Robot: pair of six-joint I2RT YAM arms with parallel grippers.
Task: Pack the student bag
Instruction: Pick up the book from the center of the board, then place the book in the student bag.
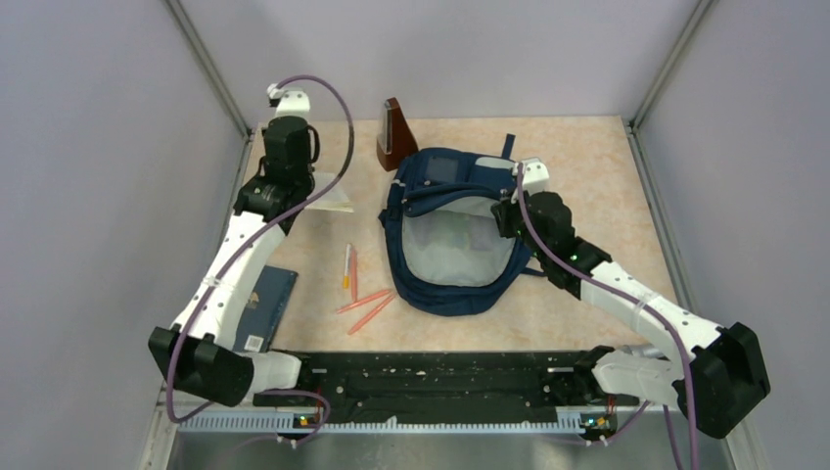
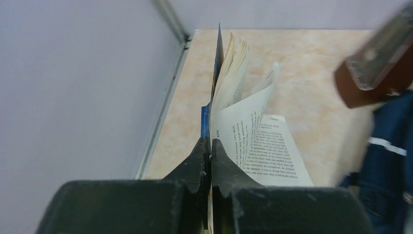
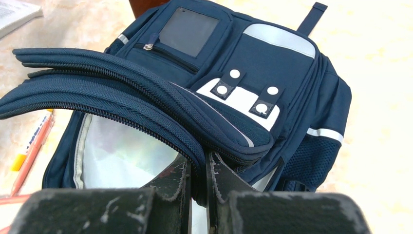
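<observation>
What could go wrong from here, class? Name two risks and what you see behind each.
1. The left gripper pinches the book by a thin edge and its pages fan loose; they could crumple or snag entering the bag.
2. The right gripper holds the bag open only by its zip edge; a slip could let the flap fall shut.
</observation>
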